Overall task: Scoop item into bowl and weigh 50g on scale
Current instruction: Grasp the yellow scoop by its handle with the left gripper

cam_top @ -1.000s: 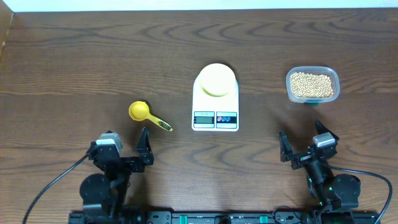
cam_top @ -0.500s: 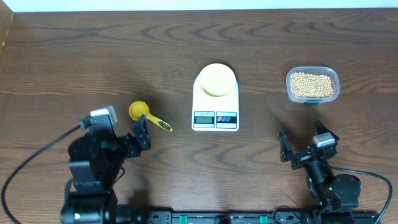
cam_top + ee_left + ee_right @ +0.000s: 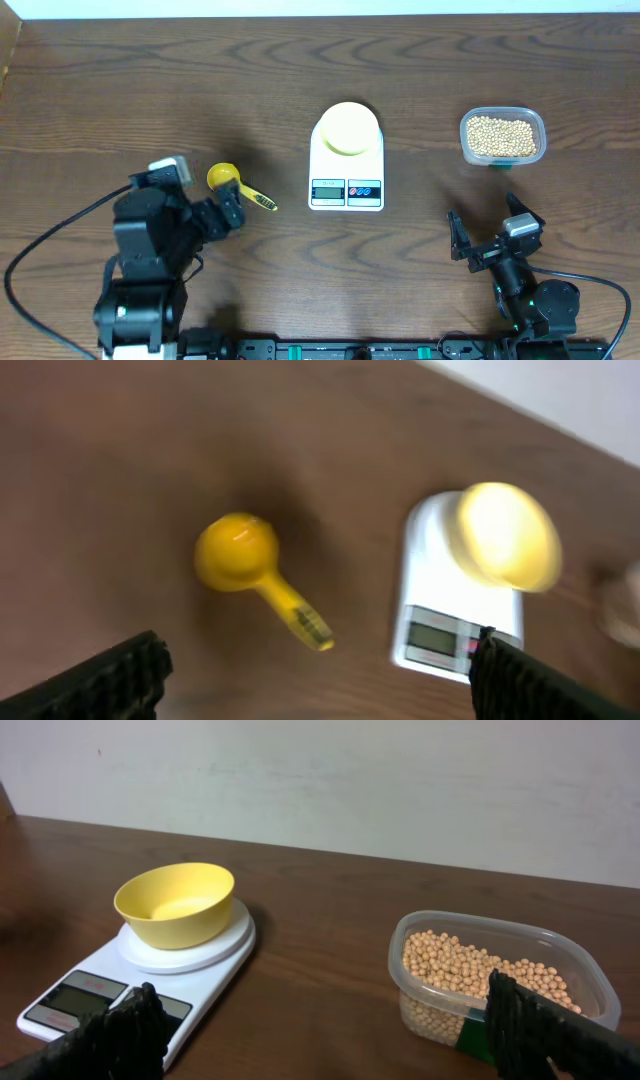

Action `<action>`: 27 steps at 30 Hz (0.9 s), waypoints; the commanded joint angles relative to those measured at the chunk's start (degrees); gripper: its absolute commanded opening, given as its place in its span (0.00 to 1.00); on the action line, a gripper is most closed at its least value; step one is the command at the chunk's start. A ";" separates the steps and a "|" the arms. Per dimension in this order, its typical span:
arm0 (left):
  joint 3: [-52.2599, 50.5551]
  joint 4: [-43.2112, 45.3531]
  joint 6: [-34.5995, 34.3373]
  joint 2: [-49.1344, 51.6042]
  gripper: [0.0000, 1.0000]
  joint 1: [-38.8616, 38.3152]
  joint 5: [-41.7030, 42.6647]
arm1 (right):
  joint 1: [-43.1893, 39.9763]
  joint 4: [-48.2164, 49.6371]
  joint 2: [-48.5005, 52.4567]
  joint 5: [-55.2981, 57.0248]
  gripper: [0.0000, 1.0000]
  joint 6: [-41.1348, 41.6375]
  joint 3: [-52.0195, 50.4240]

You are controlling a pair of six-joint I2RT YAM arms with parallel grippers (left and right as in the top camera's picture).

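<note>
1. The beans [image 3: 502,137] fill the clear tub [image 3: 541,128] at the table's right side. They are well apart from the pale yellow bowl [image 3: 347,128], which sits empty on the platform of the kitchen scale [image 3: 322,165] at the centre
2. The yellow scoop [image 3: 238,186] lies flat to the left of the scale, its handle pointing toward the scale's front corner. The left gripper [image 3: 230,211] hovers high above the scoop, jaws spread wide and holding nothing. The right gripper [image 3: 485,228] sits near the front edge below the tub, likewise released and empty
3. The handle is thin and lies flush on the wood. A close that lands off-centre or too high could flick it away or catch only its tip, leaving the scoop tilted in the grip
4. The scale stands between scoop and tub, so a low carry across could nudge the bowl or press on the platform and upset the reading
5. Round beans will likely roll off an overfilled or tipped scoop. Any that land on the platform beside the bowl would count toward the weight
6. The light tub may slide when the scoop digs in, unless something steadies it
7. The display is too small to read, so I cannot tell whether it is zeroed with the bowl on it
8. The table [image 3: 120,90] is dark brown wood grain, smooth and bare apart from these things. A plain pale wall [image 3: 400,780] stands behind it
</note>
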 commanded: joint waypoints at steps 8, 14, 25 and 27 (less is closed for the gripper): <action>0.79 1.92 -18.67 20.79 0.75 0.13 -15.41 | -0.42 -0.07 -0.26 -0.33 0.99 0.57 -0.22; 0.79 9.73 -22.45 33.77 0.73 0.15 -15.43 | -0.42 -0.07 -0.26 -0.33 0.99 0.57 -0.22; 0.79 19.80 -23.78 49.59 0.59 0.13 -15.43 | -0.42 -0.07 -0.26 -0.33 0.99 0.57 -0.22; 0.79 21.07 -23.76 50.51 0.55 0.13 -15.45 | -0.42 -0.07 -0.26 -0.33 0.99 0.57 -0.22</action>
